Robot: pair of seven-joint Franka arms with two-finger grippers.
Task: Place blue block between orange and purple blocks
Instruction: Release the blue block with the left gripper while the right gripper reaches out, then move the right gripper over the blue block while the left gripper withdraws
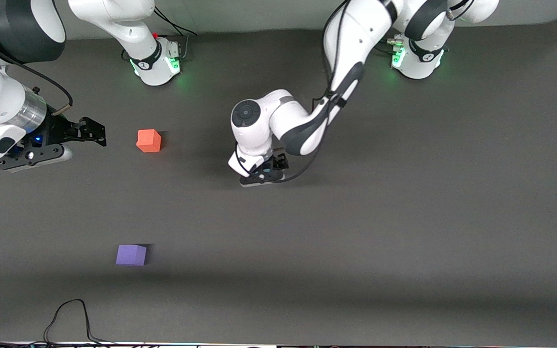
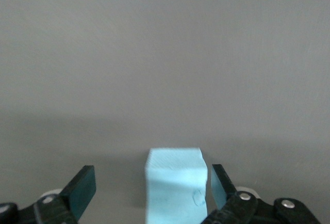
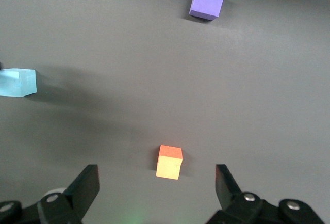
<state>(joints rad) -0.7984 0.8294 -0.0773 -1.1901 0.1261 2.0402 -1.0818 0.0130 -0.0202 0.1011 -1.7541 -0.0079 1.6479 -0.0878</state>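
From the front the left arm hides the blue block (image 2: 174, 182), which sits on the table between the released left gripper (image 2: 149, 190) fingers; right gripper (image 3: 157, 188) waits released above the orange block (image 1: 149, 140), purple block (image 1: 131, 254) nearer the camera

The orange block (image 1: 148, 140) is sitting in the frame's upper part, the purple block (image 1: 131, 254) lying below it, and the blue block (image 2: 172, 185) is resting mid-frame, toward the left arm's end.
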